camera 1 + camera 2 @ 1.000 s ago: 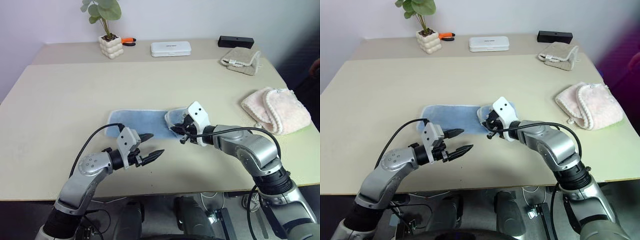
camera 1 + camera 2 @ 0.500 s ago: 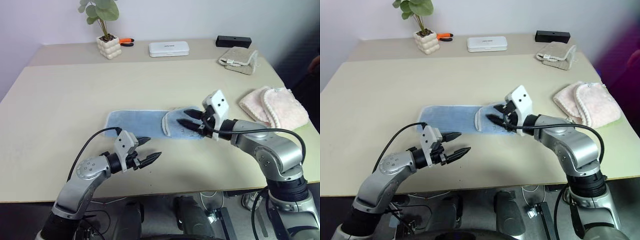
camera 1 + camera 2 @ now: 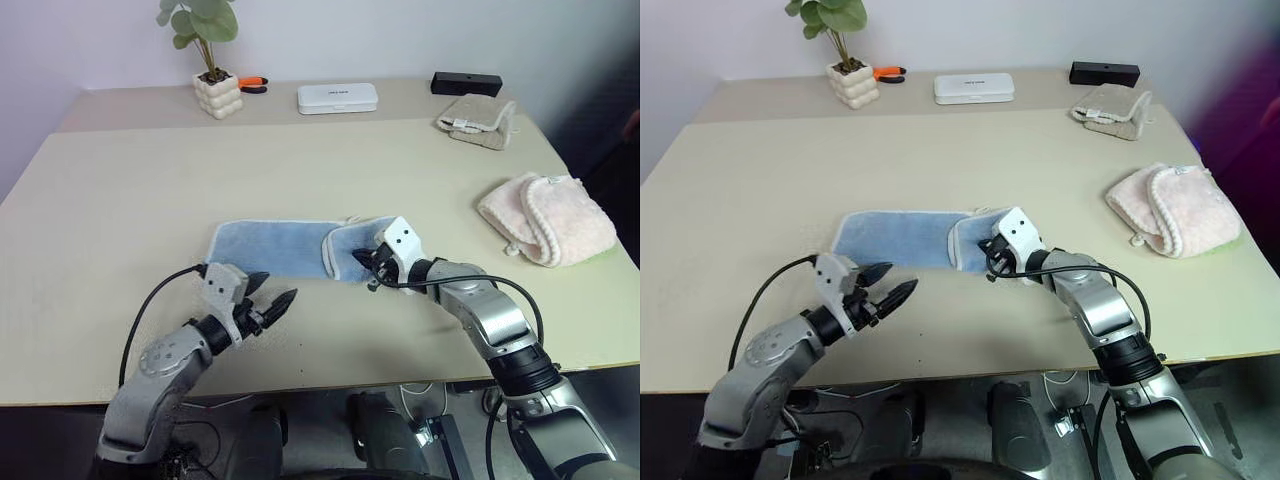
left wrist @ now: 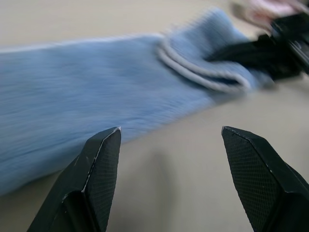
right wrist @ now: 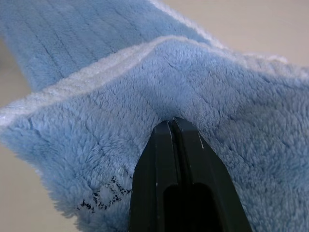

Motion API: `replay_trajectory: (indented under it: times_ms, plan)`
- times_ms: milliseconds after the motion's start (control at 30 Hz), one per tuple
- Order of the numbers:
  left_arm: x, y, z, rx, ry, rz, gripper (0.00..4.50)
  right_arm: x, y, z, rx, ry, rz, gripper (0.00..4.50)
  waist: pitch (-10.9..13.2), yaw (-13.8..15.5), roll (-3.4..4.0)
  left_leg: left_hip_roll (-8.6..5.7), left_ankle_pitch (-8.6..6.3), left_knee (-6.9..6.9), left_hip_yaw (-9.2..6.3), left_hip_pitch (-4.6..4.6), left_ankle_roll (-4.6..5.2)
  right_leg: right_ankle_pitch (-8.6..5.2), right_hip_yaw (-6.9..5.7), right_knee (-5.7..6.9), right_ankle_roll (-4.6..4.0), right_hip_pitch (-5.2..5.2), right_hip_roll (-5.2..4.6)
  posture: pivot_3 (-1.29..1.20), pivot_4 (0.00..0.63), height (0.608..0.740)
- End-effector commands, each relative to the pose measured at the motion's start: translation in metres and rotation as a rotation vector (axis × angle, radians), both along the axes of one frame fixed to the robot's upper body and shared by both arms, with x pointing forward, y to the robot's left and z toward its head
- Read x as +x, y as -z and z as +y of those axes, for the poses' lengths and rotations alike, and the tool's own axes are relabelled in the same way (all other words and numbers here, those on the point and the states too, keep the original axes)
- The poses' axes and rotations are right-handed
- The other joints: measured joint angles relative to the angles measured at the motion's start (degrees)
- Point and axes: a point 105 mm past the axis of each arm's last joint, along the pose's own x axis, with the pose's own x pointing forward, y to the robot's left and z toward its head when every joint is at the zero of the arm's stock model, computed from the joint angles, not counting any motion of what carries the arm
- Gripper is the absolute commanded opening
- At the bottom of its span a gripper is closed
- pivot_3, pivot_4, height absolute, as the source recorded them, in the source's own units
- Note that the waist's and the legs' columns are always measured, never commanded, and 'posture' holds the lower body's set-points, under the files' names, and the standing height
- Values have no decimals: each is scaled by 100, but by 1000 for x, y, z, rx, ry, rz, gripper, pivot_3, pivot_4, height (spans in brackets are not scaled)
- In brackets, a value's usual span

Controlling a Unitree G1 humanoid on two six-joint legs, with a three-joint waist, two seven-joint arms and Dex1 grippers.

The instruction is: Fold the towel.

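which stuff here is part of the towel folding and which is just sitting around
Job: light blue terry towel, right gripper, left gripper.
Lying about: fluffy pink towel, beige folded cloth, potted plant, white flat case, black box.

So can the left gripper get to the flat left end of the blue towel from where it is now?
Probably yes. The left gripper hovers open just in front of the towel, with only bare table between them.

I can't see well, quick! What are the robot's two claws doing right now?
Left gripper: open, holding nothing.
Right gripper: shut, pressed against the folded end of the towel.
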Motion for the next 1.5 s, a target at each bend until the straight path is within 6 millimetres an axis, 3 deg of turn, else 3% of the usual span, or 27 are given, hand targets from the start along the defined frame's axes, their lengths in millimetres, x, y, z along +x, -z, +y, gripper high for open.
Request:
replay_trajectory:
  times_ms: [33, 100, 167, 233, 300, 333, 467, 633, 733, 933, 967, 1000, 1100, 1233, 1300, 1400, 1500]
  plan:
    - [-4, -11, 14, -104, -91, 28, 3417, 8, -52, 2, 62, -36, -136, 556, 1, -5, 0, 0, 0, 1, 0, 0, 0, 0, 0, 0, 0, 0, 0, 0, 150, 737]
    - [-7, -9, 19, -159, -132, 77, 3417, 6, -73, 5, 90, -77, -180, 1250, 2, 2, 0, -1, 0, 3, 1, -2, 0, 0, 1, -1, 0, 0, -1, 0, 150, 737]
    - [-9, -5, 25, -201, -181, 125, 3947, 0, -90, 10, 103, -133, -221, 2284, 2, 4, 0, 0, 0, 1, -3, -2, 0, 0, -3, -1, 0, 0, 1, 0, 150, 737]
    - [-9, -3, 32, -363, -276, 197, 4500, -15, -110, 22, 106, -247, -269, 3279, 2, 14, 0, 0, 0, 1, -6, -2, 0, 0, -5, -2, 0, 2, 0, 0, 150, 737]
    - [-3, 0, 39, -486, -371, 258, 4500, -27, -115, 31, 86, -324, -293, 4277, 2, 28, -4, -1, 0, 3, -10, -4, 0, 0, -9, -5, 1, 6, -3, 0, 150, 737]
    - [1, 2, 42, -509, -405, 283, 4500, -31, -114, 33, 81, -340, -294, 4403, 2, 42, -4, -1, 0, 4, -13, -2, 0, 0, -12, -5, 1, 10, -3, 0, 150, 737]
    - [21, 7, 50, -611, -505, 373, 4500, -46, -102, 42, 61, -407, -268, 4403, 0, 70, -7, -4, 0, 10, -23, 10, -1, 0, -19, -5, 0, 27, -2, 0, 150, 737]
    - [43, 4, 42, -686, -511, 434, 4500, -59, -82, 47, 24, -435, -236, 4403, -1, 140, -6, -7, 0, 10, -23, 18, -2, 0, -18, -6, -1, 35, -3, 0, 150, 737]
    - [54, 1, 38, -708, -507, 446, 3614, -62, -74, 49, 11, -430, -222, 4500, -2, 165, -6, -9, 2, 11, -23, 19, -4, 0, -18, -6, -1, 36, -3, 0, 150, 737]
    - [60, -9, 43, -766, -513, 417, 604, -65, -69, 47, 5, -403, -211, 4500, -1, 180, -9, -12, 3, 10, -24, 13, -7, 0, -19, -16, -1, 36, -8, 0, 150, 737]
    - [61, -12, 46, -774, -518, 398, 167, -65, -69, 47, 5, -400, -209, 4500, 0, 177, -10, -12, 3, 9, -24, 11, -7, 0, -19, -16, -1, 35, -7, 0, 150, 737]
    - [61, -16, 49, -778, -524, 370, 39, -66, -68, 46, 4, -397, -208, 4500, 0, 178, -10, -12, 3, 9, -24, 11, -7, 0, -19, -16, -1, 34, -8, 0, 150, 737]
    - [62, -32, 65, -789, -544, 260, 39, -67, -67, 45, 1, -388, -206, 4500, 0, 163, -10, -12, 4, 6, -25, 11, -8, -1, -19, -16, -3, 33, -6, 0, 150, 737]
    - [46, -72, 125, -746, -623, -4, 39, -66, -67, 40, -6, -370, -205, 4500, 2, 124, -13, -10, 5, 0, -25, 10, -9, -1, -18, -16, -5, 24, -3, 0, 150, 737]
    - [37, -89, 146, -710, -630, -87, 39, -65, -67, 39, -8, -365, -203, 4500, 2, 122, -13, -9, 5, -5, -25, 10, -10, -4, -18, -15, -10, 21, -2, 0, 150, 737]
    - [29, -108, 152, -590, -564, -162, 39, -62, -65, 38, -16, -365, -199, 4500, 2, 165, -15, -10, 5, -4, -23, 8, -10, -9, -18, -20, -17, 21, -5, 0, 150, 737]
    - [26, -121, 130, -438, -415, -192, 39, -59, -63, 38, -23, -365, -198, 4500, 3, 202, -19, -13, 6, -3, -27, -1, -12, -11, -21, -44, -22, 33, -7, 0, 150, 737]
